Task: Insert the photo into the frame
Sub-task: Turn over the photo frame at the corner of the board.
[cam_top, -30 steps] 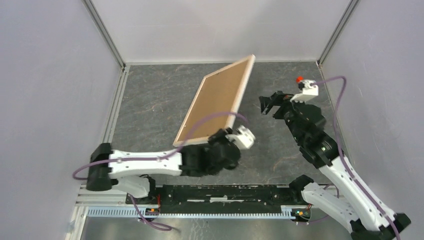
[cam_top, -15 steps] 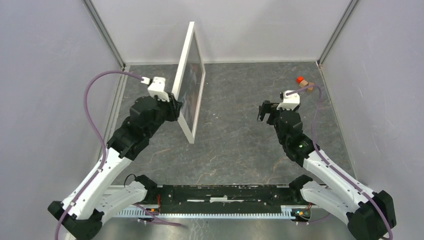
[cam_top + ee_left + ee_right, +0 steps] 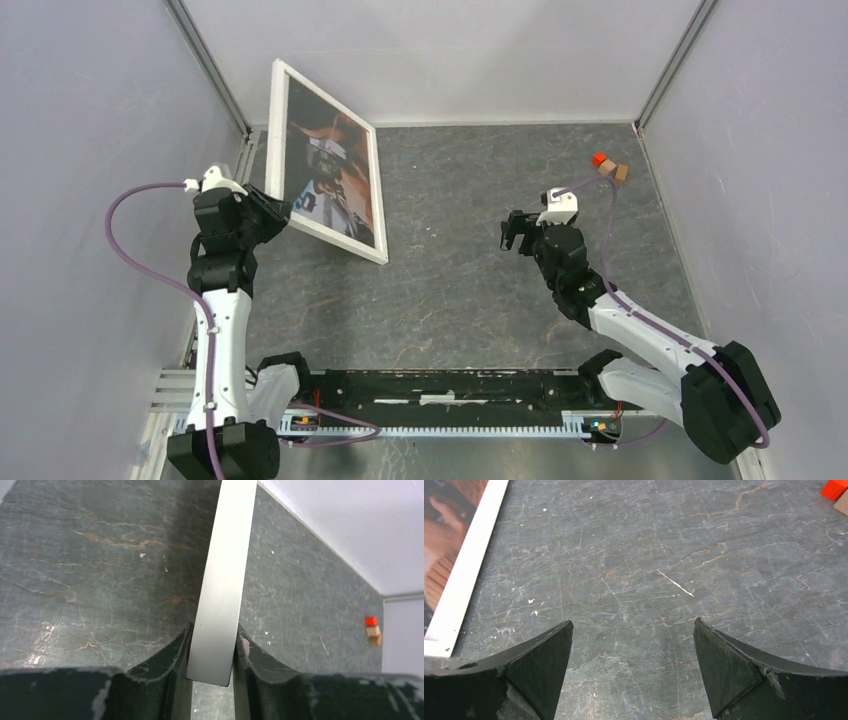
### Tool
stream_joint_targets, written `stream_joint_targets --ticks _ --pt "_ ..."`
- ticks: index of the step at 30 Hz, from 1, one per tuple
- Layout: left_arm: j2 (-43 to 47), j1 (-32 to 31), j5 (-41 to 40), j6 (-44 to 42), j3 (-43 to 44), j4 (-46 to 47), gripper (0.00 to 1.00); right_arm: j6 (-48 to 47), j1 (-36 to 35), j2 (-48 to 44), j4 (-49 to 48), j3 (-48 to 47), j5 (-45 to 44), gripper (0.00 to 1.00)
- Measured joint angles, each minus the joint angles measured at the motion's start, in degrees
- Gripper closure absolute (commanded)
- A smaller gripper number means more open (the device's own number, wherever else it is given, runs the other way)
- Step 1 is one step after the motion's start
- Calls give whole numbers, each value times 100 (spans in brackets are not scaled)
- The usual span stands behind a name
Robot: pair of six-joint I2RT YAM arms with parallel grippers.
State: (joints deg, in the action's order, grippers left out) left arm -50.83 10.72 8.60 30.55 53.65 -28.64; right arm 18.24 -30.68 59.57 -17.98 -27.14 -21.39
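Pinching the frame's point(image 3: 335, 241) rail – left gripper point(image 3: 212, 645) at 10 o'clock, frame tilted, photo point(image 3: 330, 175) showing in its white front. Hovering over the surface point(image 3: 450, 290) near 2 o'clock – right gripper point(image 3: 633, 622), spread wide, empty.

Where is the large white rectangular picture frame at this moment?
In the top view the large white rectangular picture frame is held tilted at the far left of the grey table, one rail clamped in the left gripper.
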Motion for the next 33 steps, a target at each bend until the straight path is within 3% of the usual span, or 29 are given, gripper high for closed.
stream_joint_targets --ticks 13,33 --pt "-1176 1408 350 1069 -584 1126 98 -7 103 391 -343 39 275 5" --pt "-1508 1816 81 2090 -1502 859 98 7 238 474 -507 118 490 6"
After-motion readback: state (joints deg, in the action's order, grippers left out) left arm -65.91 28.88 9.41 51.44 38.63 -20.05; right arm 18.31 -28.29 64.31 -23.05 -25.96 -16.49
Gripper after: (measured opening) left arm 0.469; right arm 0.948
